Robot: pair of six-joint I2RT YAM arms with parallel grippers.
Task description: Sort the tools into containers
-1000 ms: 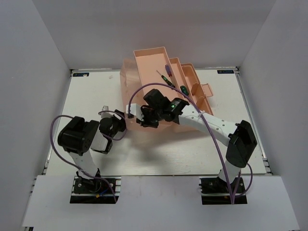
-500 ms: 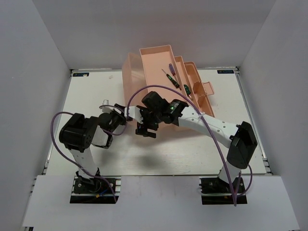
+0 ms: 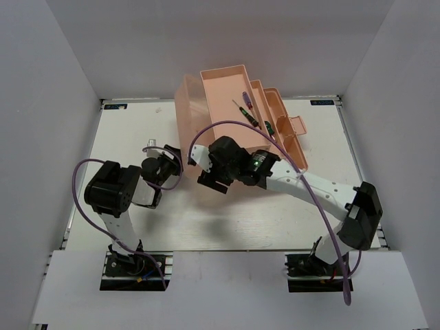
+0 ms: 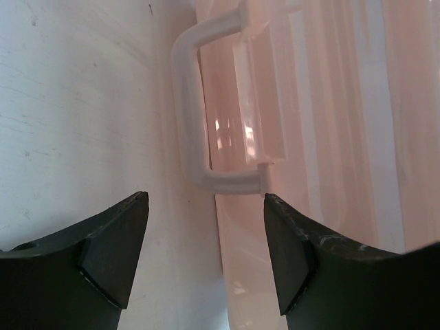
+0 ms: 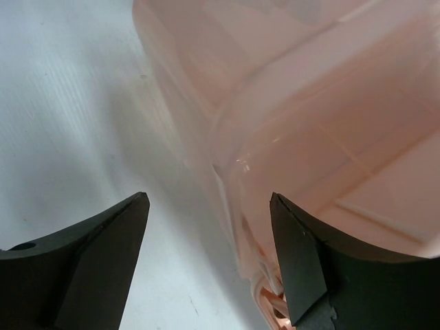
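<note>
The peach-pink toolbox stands open at the back middle, its trays stepped out to the right. A purple-handled screwdriver, a thin green one and a stubby green tool lie in the trays. My left gripper is open at the box's left side. In the left wrist view the pale lid handle lies just ahead of the left gripper. My right gripper is open at the box's front lower corner, which sits between the fingers without being pinched.
The white table is walled by white panels on three sides. The right arm's purple cable loops over the box front. The right arm's elbow hangs near the right edge.
The right gripper has opened, letting go of the toolbox front, and dropped back slightly. The box's trays have shifted slightly right. The right elbow swung right; the left gripper edged toward the box.
</note>
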